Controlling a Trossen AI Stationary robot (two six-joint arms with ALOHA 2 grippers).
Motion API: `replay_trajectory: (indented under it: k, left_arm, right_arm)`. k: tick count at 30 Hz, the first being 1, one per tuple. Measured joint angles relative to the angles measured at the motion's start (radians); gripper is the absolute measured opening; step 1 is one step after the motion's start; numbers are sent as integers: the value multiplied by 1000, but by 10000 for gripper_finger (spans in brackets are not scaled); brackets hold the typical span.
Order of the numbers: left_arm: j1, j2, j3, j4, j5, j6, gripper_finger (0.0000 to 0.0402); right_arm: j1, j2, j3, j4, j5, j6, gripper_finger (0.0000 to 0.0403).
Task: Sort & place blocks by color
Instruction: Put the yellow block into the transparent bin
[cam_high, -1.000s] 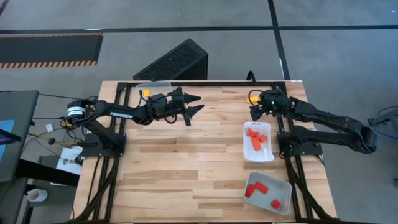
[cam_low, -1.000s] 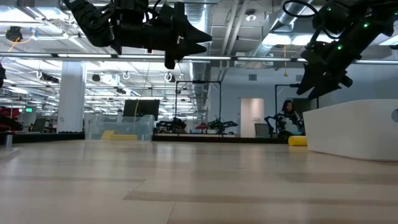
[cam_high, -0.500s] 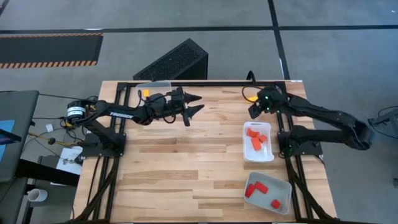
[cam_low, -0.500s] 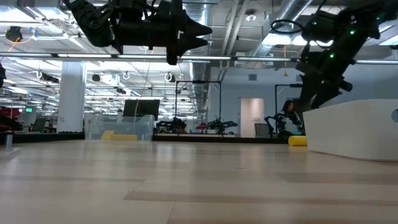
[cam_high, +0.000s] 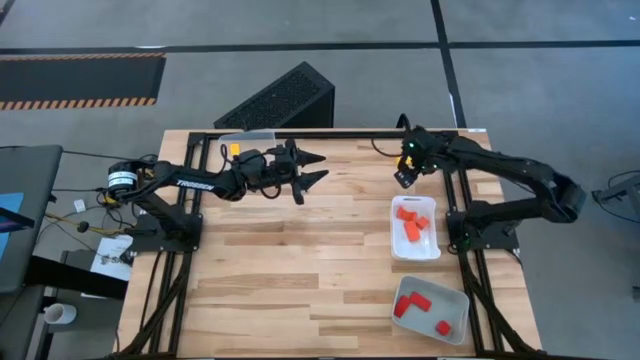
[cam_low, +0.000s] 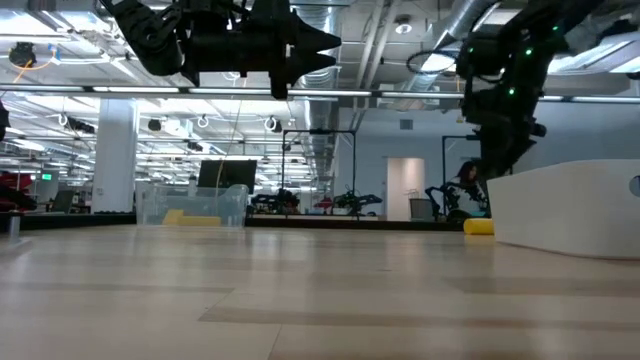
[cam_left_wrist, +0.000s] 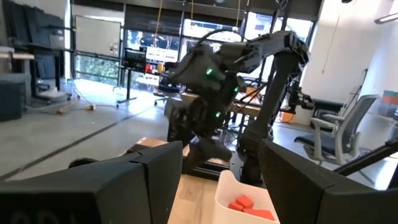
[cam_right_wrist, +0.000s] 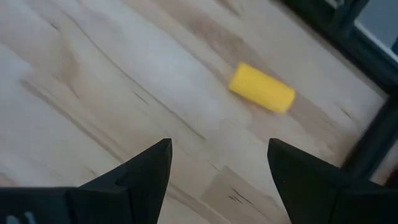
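Right gripper (cam_right_wrist: 217, 180) spread wide, empty, above yellow block (cam_right_wrist: 262, 88); left gripper (cam_high: 308, 168) parted, empty

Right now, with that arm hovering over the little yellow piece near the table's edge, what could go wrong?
The yellow block looks rounded and lies close to the table's dark edge frame; a nudge from the open right gripper might roll it against the frame, where it is harder to grip. It also sits off-centre from the fingers, so closing now could miss. The left gripper, open and raised, waits mid-table, so crossing paths seems a minor risk.
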Motion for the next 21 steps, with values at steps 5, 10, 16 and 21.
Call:
replay_trajectory:
  k: [5, 10, 16, 21]
  left_arm:
    - [13, 0, 0, 18, 7, 6, 201]
    - [14, 0, 0, 14, 20, -4, 201]
    - [14, 0, 0, 17, 20, -4, 201]
    - [14, 0, 0, 30, 20, -5, 201]
  right_arm:
    - [-40, 100, 36, -64, 1, -80, 286]
    - [-65, 155, 63, -95, -10, -168, 286]
    - [-83, 192, 86, -108, -26, -361, 286]
    - [-109, 234, 89, -115, -26, -449, 286]
